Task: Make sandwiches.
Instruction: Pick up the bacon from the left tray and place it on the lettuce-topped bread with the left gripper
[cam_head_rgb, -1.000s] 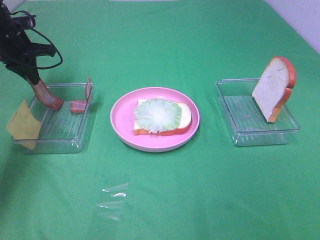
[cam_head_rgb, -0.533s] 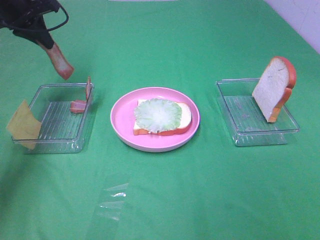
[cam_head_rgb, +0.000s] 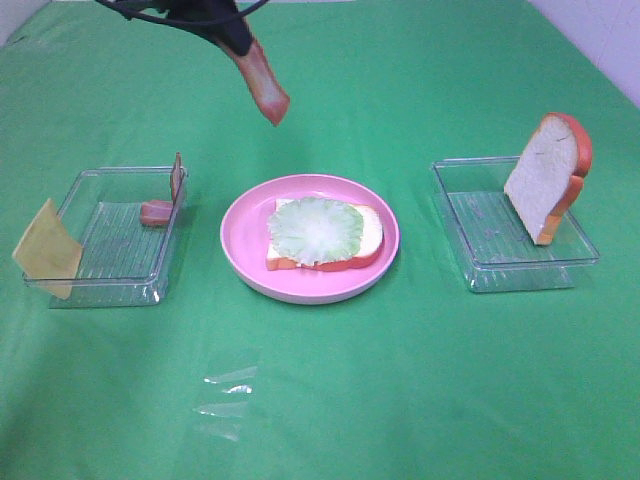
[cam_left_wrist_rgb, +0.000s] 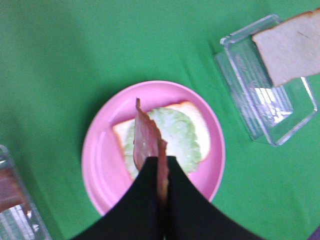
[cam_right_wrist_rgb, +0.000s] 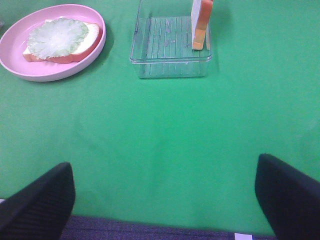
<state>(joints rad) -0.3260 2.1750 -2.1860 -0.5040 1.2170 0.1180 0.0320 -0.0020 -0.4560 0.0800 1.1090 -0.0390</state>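
Hanging over the green cloth (cam_head_rgb: 420, 380), a bacon strip (cam_head_rgb: 262, 82) is clamped in the left gripper (cam_left_wrist_rgb: 161, 169), high above and apart from the pink plate (cam_head_rgb: 243, 250). On the plate a bread slice (cam_head_rgb: 372, 235) is topped with lettuce (cam_head_rgb: 315, 228). A cheese slice (cam_head_rgb: 45, 250) and bacon pieces (cam_head_rgb: 156, 211) are held in the left tray (cam_head_rgb: 120, 282). A second bread slice (cam_head_rgb: 547, 175) is stood on edge in the right tray (cam_head_rgb: 520, 272). Only in the left wrist view is the strip seen in line with the lettuce. The right gripper (cam_right_wrist_rgb: 164, 167) is shown solely in the right wrist view, its fingers spread wide.
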